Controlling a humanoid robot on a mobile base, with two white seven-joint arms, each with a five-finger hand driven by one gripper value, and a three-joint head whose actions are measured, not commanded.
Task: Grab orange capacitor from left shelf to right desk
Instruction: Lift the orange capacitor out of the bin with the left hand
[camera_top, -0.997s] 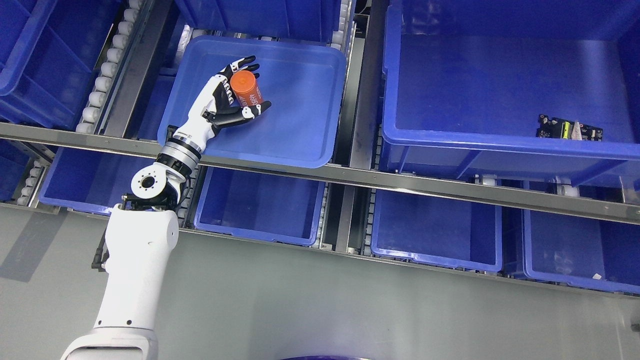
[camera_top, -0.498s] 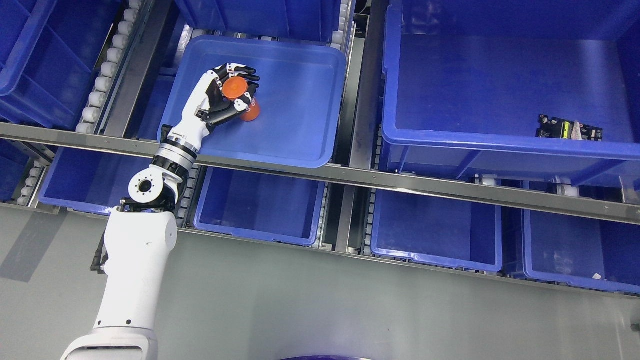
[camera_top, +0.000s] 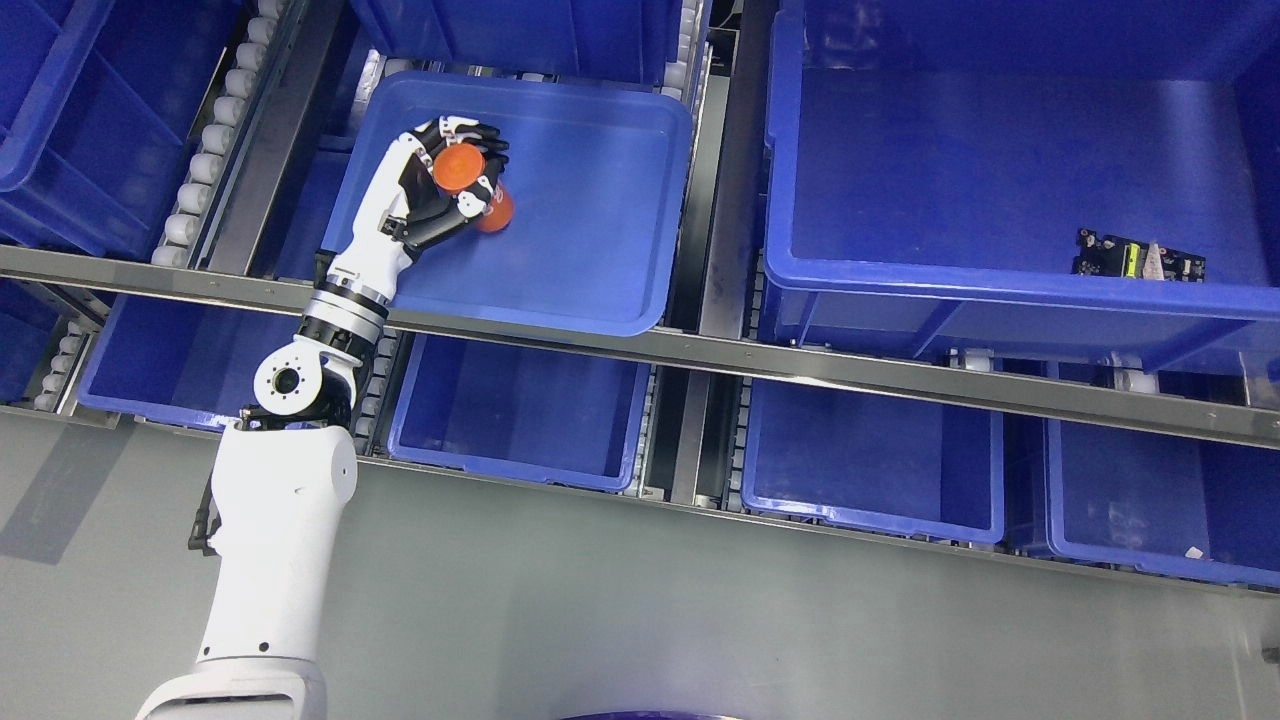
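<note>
The orange capacitor, a small orange cylinder, is over the upper left part of a shallow blue bin on the shelf. My left hand reaches into that bin from the lower left, and its fingers are curled around the capacitor. The capacitor's round top faces up and its lower end pokes out to the right of the fingers. Whether it still touches the bin floor I cannot tell. My right arm does not show.
A large blue bin at the right holds a small circuit board. Several more blue bins fill the lower shelf. A metal rail crosses in front of the bins. Grey floor lies below.
My left hand's fingers have closed around the orange capacitor. Hand and capacitor have shifted a little to the upper left within the bin.
</note>
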